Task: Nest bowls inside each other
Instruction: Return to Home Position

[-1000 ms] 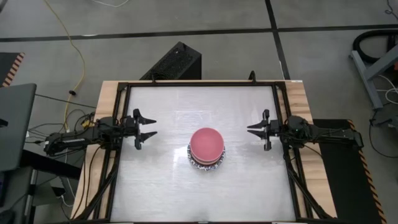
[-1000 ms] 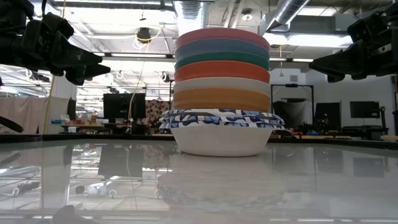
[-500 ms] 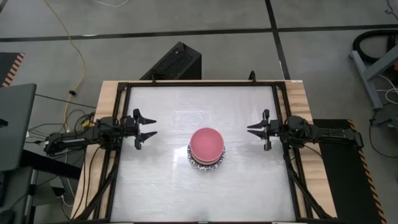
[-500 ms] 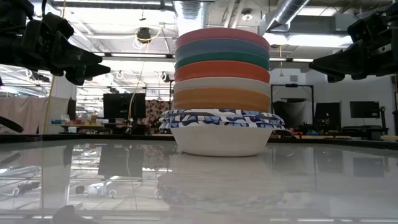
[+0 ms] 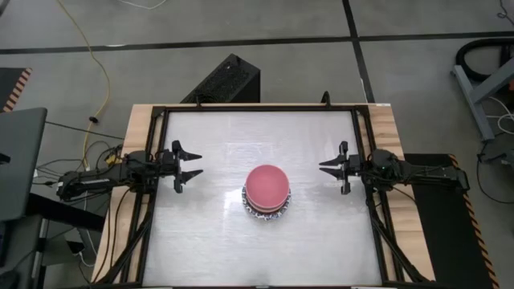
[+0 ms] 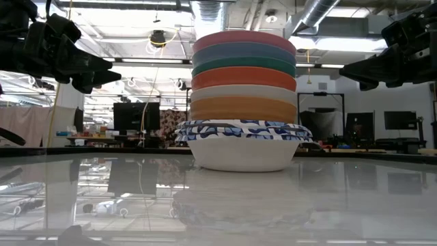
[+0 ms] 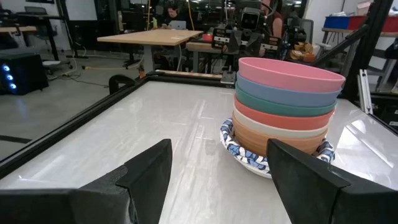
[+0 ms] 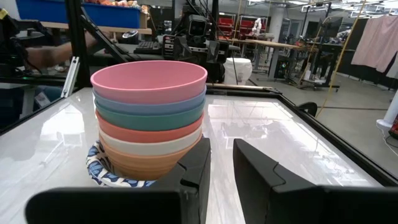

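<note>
Pink bowl (image 5: 267, 185) sits on top of a single nested stack that stands near the middle of the white table (image 5: 241, 136). Downward from it, the stack reads:

- slate-blue bowl (image 6: 244, 53)
- dark green bowl (image 6: 244, 65)
- red bowl (image 6: 244, 78)
- cream bowl (image 6: 244, 92)
- orange bowl (image 6: 244, 109)
- blue-patterned white bowls (image 6: 242, 131) at the base, resting on the table

The number of patterned rims cannot be read with certainty. Each bowl sits level inside the one below, and the stack stands upright.

The stack lies between the two grippers and is well apart from both.

The left gripper (image 5: 191, 164) is positioned just inside the table's left edge, raised clear of the surface. Its fingers point toward the stack, are spread wide and hold nothing.

The right gripper (image 5: 328, 167) is positioned just inside the right edge, also raised and aimed at the stack. Only a narrow gap separates its fingers, and nothing sits between them.

The left arm (image 5: 104, 177) and the right arm (image 5: 418, 172) each reach in roughly level from outside the table frame, with the wrists straight. Neither arm touches the bowls.
</note>
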